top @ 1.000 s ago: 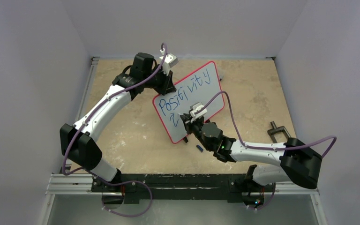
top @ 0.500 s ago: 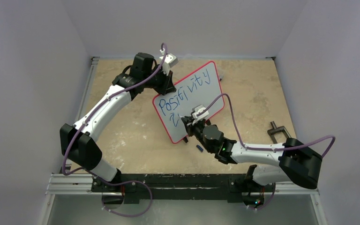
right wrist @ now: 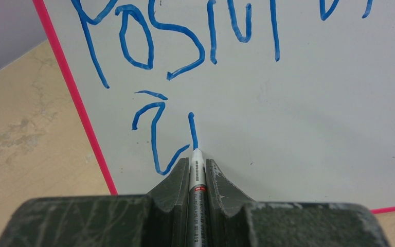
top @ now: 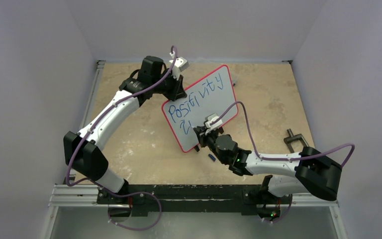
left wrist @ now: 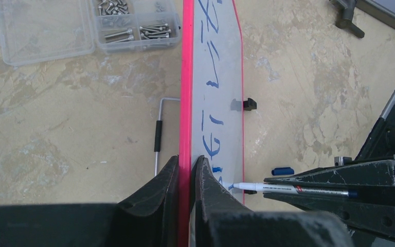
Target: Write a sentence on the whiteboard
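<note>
The whiteboard (top: 204,102), white with a thin red frame, stands tilted on the table with blue writing on it. My left gripper (top: 179,89) is shut on its upper left red edge (left wrist: 186,128), one finger on each side. My right gripper (top: 201,133) is shut on a white marker (right wrist: 196,175). The marker's tip touches the whiteboard (right wrist: 288,103) at the foot of a short blue stroke in a second line of writing. In the left wrist view the marker (left wrist: 288,189) reaches in from the right.
A blue marker cap (top: 211,157) lies on the table just below the board. A clear box of screws (left wrist: 82,25) and a wire stand leg lie behind the board. A black clamp (top: 294,139) sits at the right edge.
The right gripper has slid down and slightly right along the board, drawing a new short blue stroke in the second line. The left arm and board have not moved.
</note>
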You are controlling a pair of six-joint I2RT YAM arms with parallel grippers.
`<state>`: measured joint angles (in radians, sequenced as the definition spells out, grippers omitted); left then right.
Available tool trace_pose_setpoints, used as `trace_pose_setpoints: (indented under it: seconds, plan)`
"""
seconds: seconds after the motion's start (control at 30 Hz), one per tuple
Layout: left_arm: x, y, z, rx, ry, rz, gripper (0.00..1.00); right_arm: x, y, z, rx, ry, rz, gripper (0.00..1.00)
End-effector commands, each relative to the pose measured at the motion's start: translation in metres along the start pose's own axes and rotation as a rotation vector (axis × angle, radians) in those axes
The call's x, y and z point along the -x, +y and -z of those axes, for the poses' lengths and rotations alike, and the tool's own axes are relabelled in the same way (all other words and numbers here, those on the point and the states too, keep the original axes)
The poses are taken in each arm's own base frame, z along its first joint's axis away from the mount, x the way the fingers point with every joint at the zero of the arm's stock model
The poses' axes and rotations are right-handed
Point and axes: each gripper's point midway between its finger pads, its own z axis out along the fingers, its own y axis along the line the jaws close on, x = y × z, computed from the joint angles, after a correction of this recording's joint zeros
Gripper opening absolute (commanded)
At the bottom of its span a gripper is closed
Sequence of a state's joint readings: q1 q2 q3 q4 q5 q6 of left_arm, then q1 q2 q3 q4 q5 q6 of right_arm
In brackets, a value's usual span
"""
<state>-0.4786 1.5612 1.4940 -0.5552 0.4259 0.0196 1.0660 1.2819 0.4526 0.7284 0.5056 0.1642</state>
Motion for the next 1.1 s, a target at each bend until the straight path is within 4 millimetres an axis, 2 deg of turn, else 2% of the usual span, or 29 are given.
trace_pose_setpoints:
  seconds: [0.0,0.13,0.27,0.73,1.07]
  plan:
    - [-0.044,0.014,0.003,0.081,0.158,-0.024,0.0,-0.03,-0.004,0.004,0.001,0.09,0.018,0.0]
    - [-0.044,0.014,0.003,0.081,0.159,-0.023,0.0,-0.03,-0.005,0.005,-0.001,0.09,0.015,0.0]
    - [-0.044,0.014,0.003,0.08,0.159,-0.023,0.0,-0.02,-0.002,0.002,0.002,0.072,0.015,0.0]
    - [-0.043,0.013,0.003,0.077,0.158,-0.021,0.0,0.037,0.011,-0.019,0.0,-0.046,0.051,0.0]
    - [-0.043,0.012,0.003,0.076,0.156,-0.022,0.0,0.047,0.009,-0.027,-0.037,-0.067,0.082,0.0]
